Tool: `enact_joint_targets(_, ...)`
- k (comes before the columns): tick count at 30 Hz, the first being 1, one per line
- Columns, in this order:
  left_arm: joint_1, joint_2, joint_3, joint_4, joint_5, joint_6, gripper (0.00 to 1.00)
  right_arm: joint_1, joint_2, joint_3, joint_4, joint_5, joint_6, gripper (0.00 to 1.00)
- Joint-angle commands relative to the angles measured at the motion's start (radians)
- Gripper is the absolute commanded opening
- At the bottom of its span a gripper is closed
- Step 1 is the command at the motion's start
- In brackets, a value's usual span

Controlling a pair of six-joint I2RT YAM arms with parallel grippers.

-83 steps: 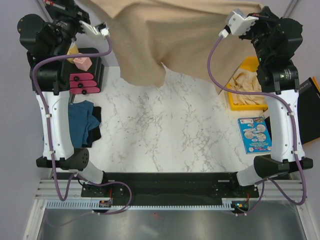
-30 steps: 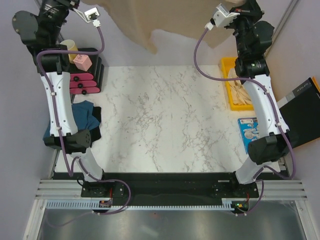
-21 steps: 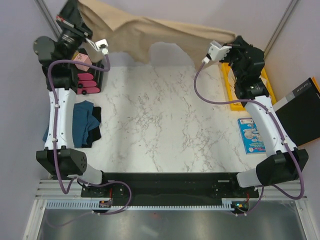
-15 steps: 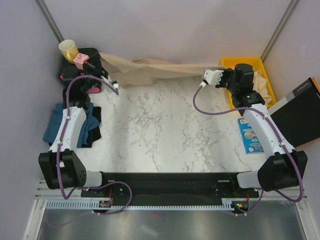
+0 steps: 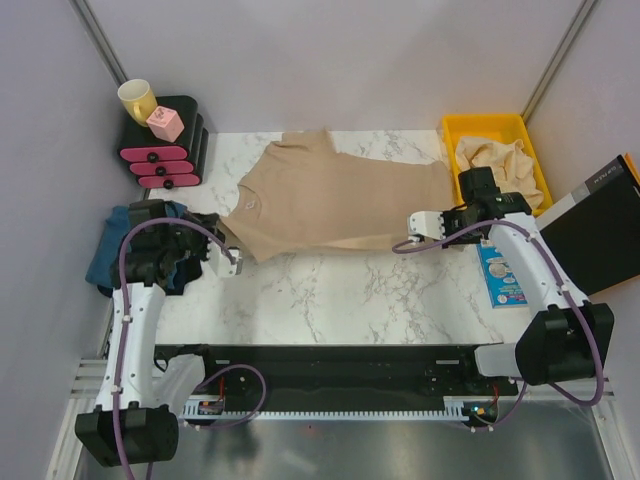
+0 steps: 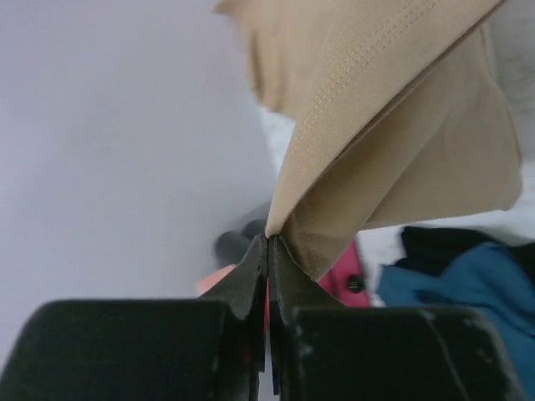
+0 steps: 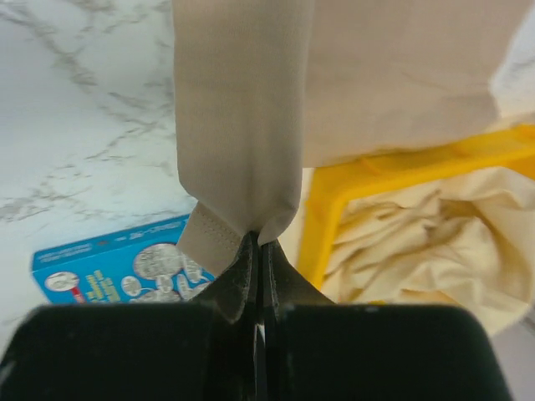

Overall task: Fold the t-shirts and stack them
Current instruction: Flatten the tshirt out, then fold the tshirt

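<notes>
A tan t-shirt (image 5: pixel 335 200) lies spread across the far half of the marble table, collar toward the left. My left gripper (image 5: pixel 222 240) is shut on its near-left corner; the pinched tan hem shows in the left wrist view (image 6: pixel 351 167). My right gripper (image 5: pixel 452 222) is shut on its near-right corner, seen as a hanging fold in the right wrist view (image 7: pixel 242 125). A teal-blue and dark navy t-shirt pile (image 5: pixel 165 250) lies at the left edge under the left arm. Pale beige t-shirts (image 5: pixel 500 160) fill a yellow bin (image 5: pixel 470 126) at the far right.
A black stand with pink drawers (image 5: pixel 165 150), a pink block and a yellow mug (image 5: pixel 135 98) stands at the far left. A blue printed card (image 5: pixel 500 270) lies near the right arm. A dark folder (image 5: pixel 605 215) sits at the right edge.
Both arms swung the tan t-shirt down from high at the back and pulled it toward me. It now lies spread on the table with both near corners still gripped.
</notes>
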Motion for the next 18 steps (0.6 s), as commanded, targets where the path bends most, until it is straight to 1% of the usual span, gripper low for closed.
enact_joint_targets(1, 0.008, 0.018, -0.014, -0.366, -0.005, 0.048, 0.02, 0.003, 0.005, -0.038, -0.149, -0.033, -0.037, 0.0)
enact_joint_targets(5, 0.008, 0.046, 0.005, -0.534, -0.06, 0.089, 0.02, 0.018, 0.01, -0.067, -0.169, -0.053, -0.023, 0.0)
enact_joint_targets(6, 0.008, 0.049, 0.003, -0.554, -0.064, 0.086, 0.02, 0.024, 0.01, -0.071, -0.166, -0.055, -0.011, 0.0)
enact_joint_targets(7, 0.008, 0.055, 0.006, -0.578, -0.073, 0.115, 0.02, 0.029, 0.01, -0.076, -0.167, -0.056, -0.005, 0.0)
enact_joint_targets(9, 0.007, 0.067, 0.02, -0.675, -0.085, 0.134, 0.02, 0.037, 0.011, -0.076, -0.185, -0.056, 0.007, 0.0)
enact_joint_targets(10, 0.008, 0.076, 0.041, -0.716, -0.094, 0.181, 0.02, 0.037, 0.011, -0.076, -0.198, -0.059, 0.004, 0.0)
enact_joint_targets(11, 0.007, 0.092, 0.051, -0.788, -0.1, 0.196, 0.02, 0.041, 0.002, -0.081, -0.214, -0.059, 0.001, 0.0)
enact_joint_targets(15, 0.008, 0.116, 0.074, -0.859, -0.108, 0.255, 0.02, 0.049, -0.03, -0.119, -0.234, -0.053, -0.02, 0.0)
enact_joint_targets(18, 0.007, 0.145, 0.083, -0.827, -0.094, 0.275, 0.02, 0.06, -0.046, -0.153, -0.248, -0.035, -0.025, 0.0)
